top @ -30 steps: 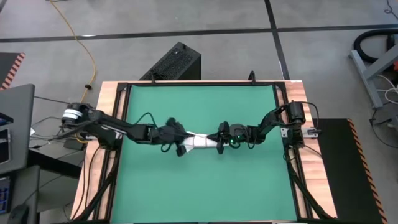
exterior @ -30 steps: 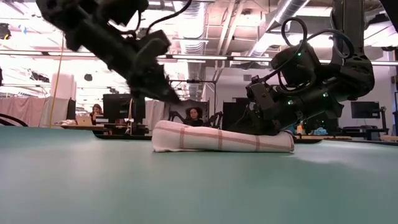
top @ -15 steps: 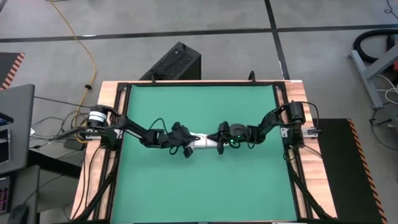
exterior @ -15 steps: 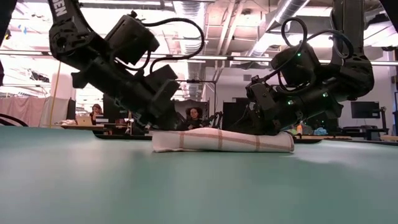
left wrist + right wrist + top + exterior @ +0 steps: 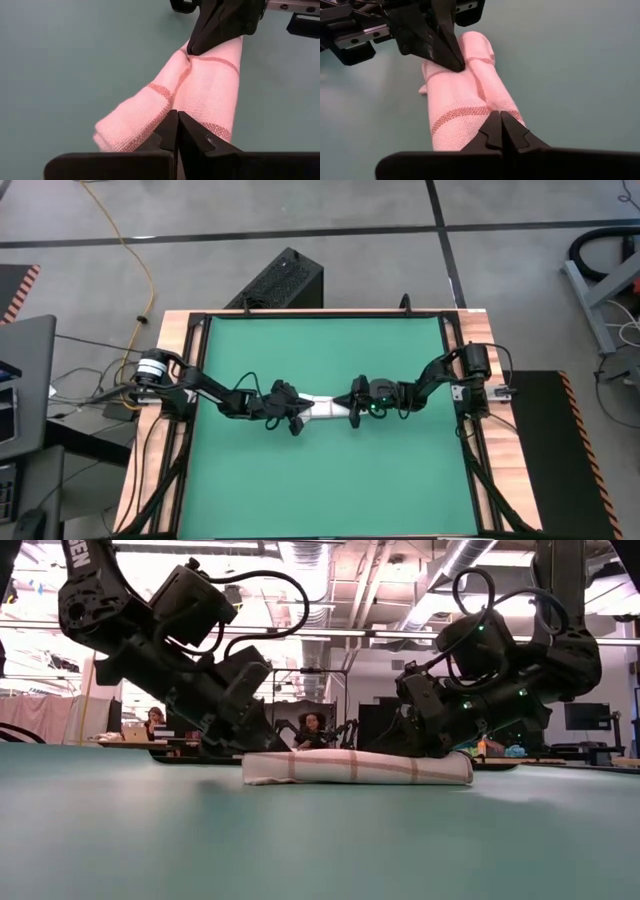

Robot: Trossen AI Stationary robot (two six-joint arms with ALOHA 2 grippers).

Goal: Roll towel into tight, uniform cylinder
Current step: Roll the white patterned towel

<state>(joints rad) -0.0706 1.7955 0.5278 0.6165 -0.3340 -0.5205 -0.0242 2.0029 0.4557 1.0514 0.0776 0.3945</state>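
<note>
The towel (image 5: 326, 407), white with red-brown lines, lies rolled up into a short roll at the middle of the green mat (image 5: 325, 480). It shows as a low roll in the low view (image 5: 356, 767). My left gripper (image 5: 299, 414) is shut, its tips on the roll's left end. My right gripper (image 5: 353, 409) is shut, its tips on the roll's right end. Each wrist view shows the roll running from its own fingertips to the other gripper's tips. My left gripper presses its shut fingertips (image 5: 177, 120) on the top of the roll near its left end (image 5: 165, 102). The fingers slant down from the table's left, along the roll. The roll lies on the mat. My right gripper presses its shut fingertips (image 5: 500, 120) on the top of the roll near its right end (image 5: 485, 107). The fingers slant down from the table's right, along the roll. The cloth is creased under them (image 5: 189, 59).
A wooden frame (image 5: 455, 330) borders the mat. A black box (image 5: 280, 280) and cables lie on the floor beyond the far edge. People sit at desks in the room behind (image 5: 312, 726).
My left gripper has come down onto the roll's left end, from a place raised above it. That end of the roll, which bulged up before, now lies flatter. The roll has stayed in place.
</note>
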